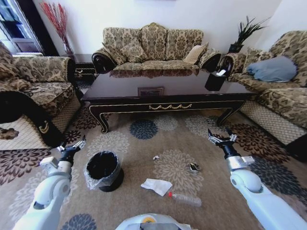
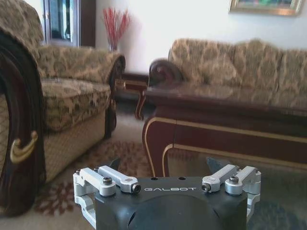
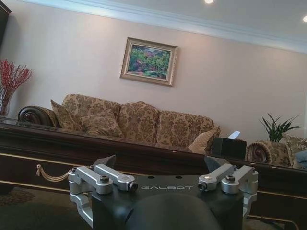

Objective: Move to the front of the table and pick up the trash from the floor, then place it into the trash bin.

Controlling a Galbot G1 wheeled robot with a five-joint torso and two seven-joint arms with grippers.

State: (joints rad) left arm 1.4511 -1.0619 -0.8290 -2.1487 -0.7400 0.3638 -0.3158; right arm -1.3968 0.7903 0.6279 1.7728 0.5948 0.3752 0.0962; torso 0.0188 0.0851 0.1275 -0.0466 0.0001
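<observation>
Our left gripper (image 1: 73,146) hovers with fingers spread and empty, just above and beside the bin (image 1: 102,170). Our right gripper (image 1: 221,138) is likewise spread and empty, held over the floor (image 1: 144,211) on the right, well apart from the litter. Between them, near our base, lie the paper (image 1: 156,186), the bottle (image 1: 186,199), the wrapper (image 1: 194,167) and the scrap (image 1: 156,157), all on the floor. The table (image 1: 168,103) stands just ahead, so we judge the approach done. Nothing is grasped yet and the bin looks empty: every pick and every drop remains.
</observation>
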